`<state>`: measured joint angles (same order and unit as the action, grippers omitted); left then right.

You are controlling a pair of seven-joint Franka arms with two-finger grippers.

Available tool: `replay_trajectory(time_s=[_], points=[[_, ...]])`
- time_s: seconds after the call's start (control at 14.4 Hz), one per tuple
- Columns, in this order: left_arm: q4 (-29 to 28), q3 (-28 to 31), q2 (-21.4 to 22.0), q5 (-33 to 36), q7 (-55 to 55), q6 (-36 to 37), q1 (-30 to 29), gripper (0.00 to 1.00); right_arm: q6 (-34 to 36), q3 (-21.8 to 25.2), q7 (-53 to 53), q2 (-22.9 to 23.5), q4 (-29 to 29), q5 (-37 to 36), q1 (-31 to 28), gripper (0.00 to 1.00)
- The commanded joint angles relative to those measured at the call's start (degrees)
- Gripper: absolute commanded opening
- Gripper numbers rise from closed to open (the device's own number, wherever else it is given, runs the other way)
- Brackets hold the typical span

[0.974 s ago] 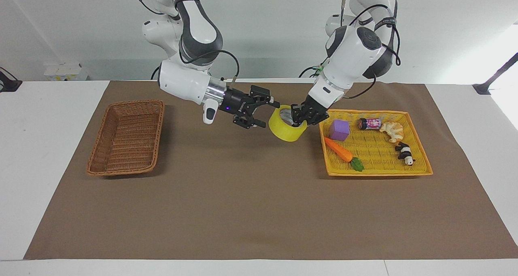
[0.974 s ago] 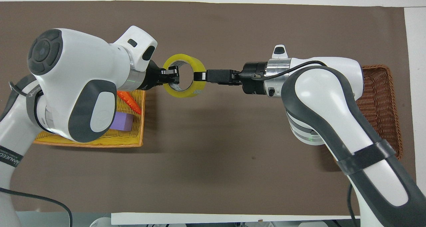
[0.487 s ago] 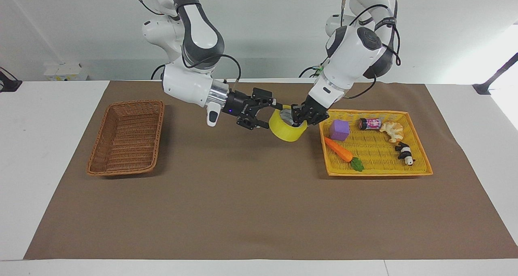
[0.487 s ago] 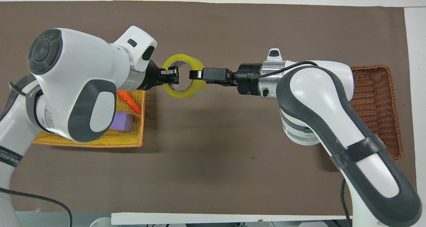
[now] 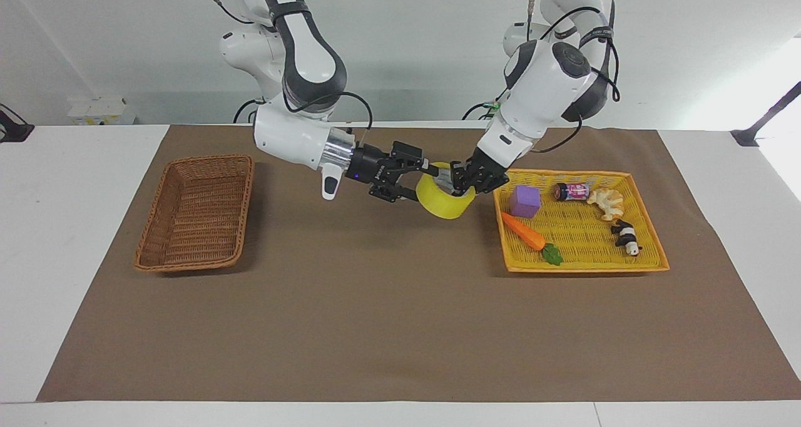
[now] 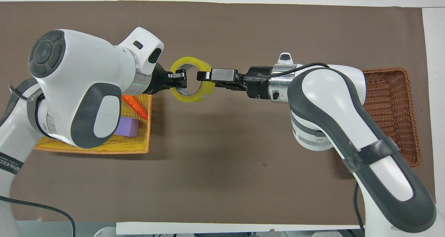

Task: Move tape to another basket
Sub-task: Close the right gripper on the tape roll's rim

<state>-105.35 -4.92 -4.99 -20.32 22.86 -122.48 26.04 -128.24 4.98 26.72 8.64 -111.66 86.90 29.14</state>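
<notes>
The yellow tape [image 5: 443, 206] roll hangs tilted in the air over the brown mat, between the two baskets and beside the yellow basket. My left gripper [image 5: 466, 180] is shut on its rim, one finger inside the pale core; it also shows in the overhead view [image 6: 179, 80]. My right gripper [image 5: 418, 179] is open at the roll's other rim, and in the overhead view [image 6: 203, 80] one finger reaches over the tape [image 6: 194, 60] wall. The brown wicker basket [image 5: 194, 214] sits empty at the right arm's end, partly hidden under the right arm in the overhead view [image 6: 393, 101].
The yellow basket [image 5: 582, 267] at the left arm's end holds a purple block [image 5: 524, 201], a carrot [image 5: 525, 237], a small can [image 5: 572, 191], a croissant [image 5: 606, 203] and a panda figure [image 5: 626, 236]. The brown mat [image 5: 375, 320] covers the table.
My right gripper has moved toward the tape, and its open fingers now straddle the roll's wall. The left gripper and the tape have stayed almost still.
</notes>
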Motion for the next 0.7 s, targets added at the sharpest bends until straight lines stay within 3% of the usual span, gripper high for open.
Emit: replay_trajectory(time_s=[0.0,0.21,0.28,0.42,0.49,0.63], points=[[0.5,0.4,0.4,-1.1,-1.2,1.3,0.0,0.0,-0.9,0.1,-0.4,-0.1,0.0,1.3,0.5,0.78],[0.5,0.4,0.4,-1.1,-1.2,1.3,0.0,0.0,-1.0,0.1,-0.4,-0.1,0.0,1.3,0.5,0.62],[0.5,0.4,0.4,-1.1,-1.2,1.3,0.0,0.0,-1.1,0.1,-0.5,-0.1,0.0,1.3,0.5,0.51],[0.5,0.4,0.4,-1.2,-1.2,1.2,0.0,0.0,-1.3,0.1,-0.5,0.0,0.0,1.3,1.6,0.1],[0.5,0.4,0.4,-1.1,-1.2,1.3,-0.1,0.0,-2.1,0.1,-0.6,-0.1,0.0,1.3,1.8,0.0],[0.5,0.4,0.5,-1.2,-1.2,1.7,-0.1,0.0,-1.9,0.1,-0.7,0.0,0.0,1.3,1.8,0.0]])
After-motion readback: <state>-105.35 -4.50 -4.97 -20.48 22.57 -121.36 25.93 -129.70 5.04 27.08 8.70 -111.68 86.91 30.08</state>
